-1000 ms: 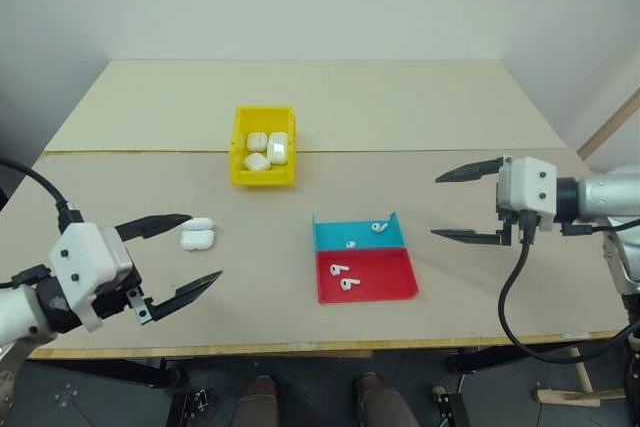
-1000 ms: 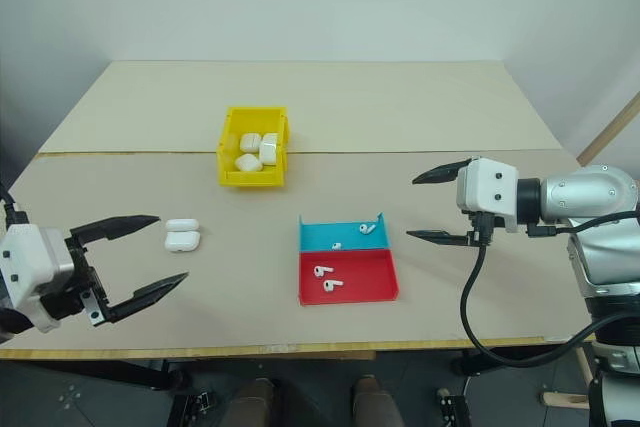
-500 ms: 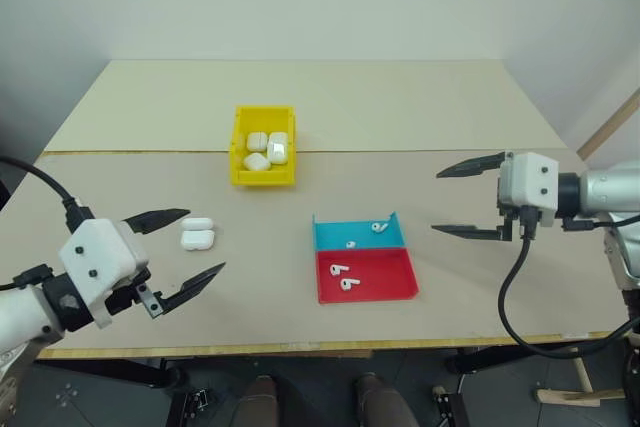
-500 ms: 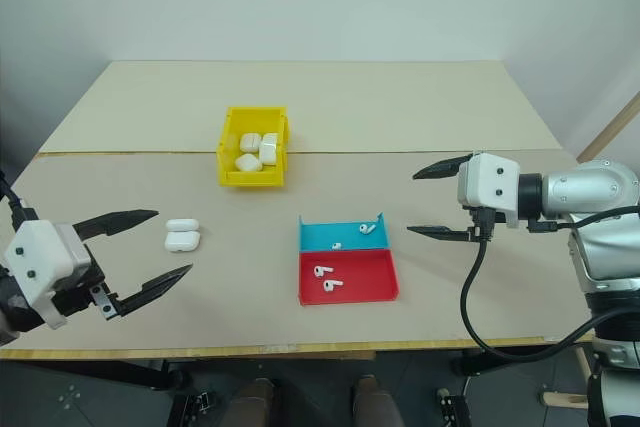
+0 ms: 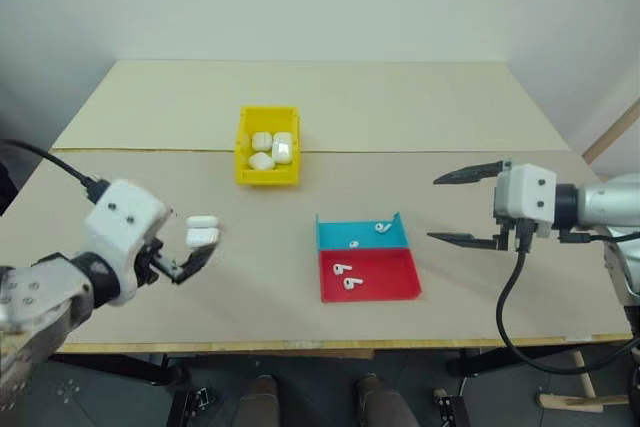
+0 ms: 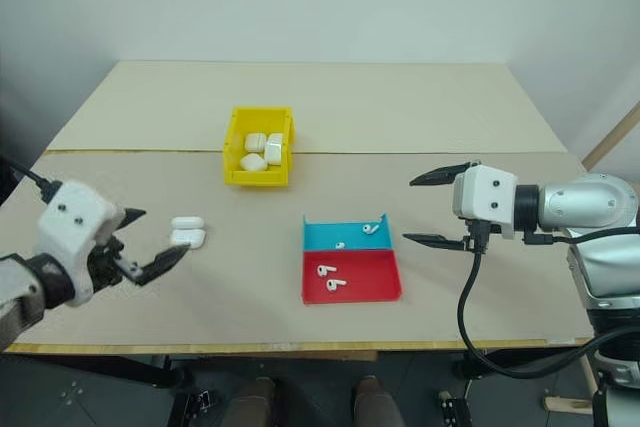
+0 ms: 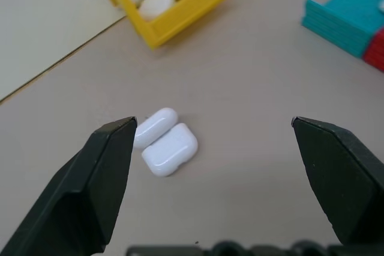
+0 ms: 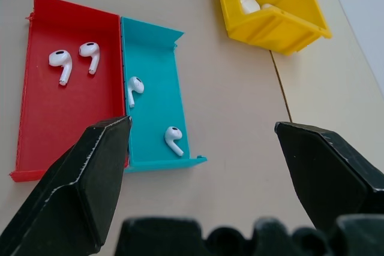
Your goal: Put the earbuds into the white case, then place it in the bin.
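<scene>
The white case point(image 5: 203, 230) lies on the table with its lid flipped open, left of centre. My left gripper point(image 6: 158, 235) is open just short of it, and in the left wrist view the case point(image 7: 165, 142) sits close to one fingertip point(image 7: 123, 133). Two earbuds point(image 5: 381, 228) lie in the blue tray point(image 5: 335, 234) and two more earbuds point(image 5: 344, 276) in the red tray point(image 5: 385, 272). My right gripper point(image 5: 435, 209) hovers open to the right of both trays, holding nothing. The yellow bin point(image 5: 268, 176) stands farther back, behind the case.
Several white cases point(image 5: 271, 148) lie inside the bin. The two shallow trays sit side by side in the middle of the table. A seam point(image 5: 420, 151) crosses the tabletop under the bin. A wooden bar point(image 5: 612, 132) leans at the far right.
My left gripper has rolled at the wrist and moved forward, nearer to the white case. The right gripper has kept still. Nothing on the table moved.
</scene>
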